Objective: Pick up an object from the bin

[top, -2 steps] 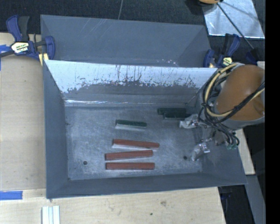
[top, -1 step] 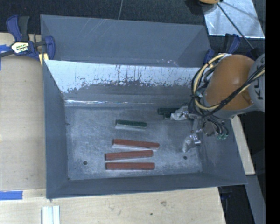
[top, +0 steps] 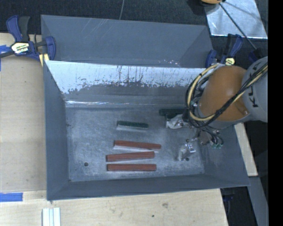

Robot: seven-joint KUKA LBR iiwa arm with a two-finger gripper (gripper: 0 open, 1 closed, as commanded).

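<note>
While the arm (top: pixel 226 100), under its orange cover, leans in over the bin (top: pixel 56 140), its fingers (top: pixel 185 152) hang low to the right of the dark green bar (top: pixel 132 125) and somewhat nearer the front wall. They are over bare floor, and no object shows in their grip. Whether they are open or closed I cannot tell.

The likeliest failure, as I judge it, is an empty grasp. Closing at that spot would catch only floor, since nothing lies under the fingers. The things themselves are awkward too: all are thin and lie flat, so the fingers may scrape the metal or slide a piece along instead of lifting it. The sticks also lie so near one another that a grasp might nudge a neighbour or take two.

The bin holds little. Three brown sticks (top: pixel 130 157) lie side by side just in front of the green bar, the closest candidates for picking. A short black piece (top: pixel 169 112) lies to the bar's right and a little further back, near the arm, and a small dark speck (top: pixel 86 164) sits to its front left, well apart.
</note>
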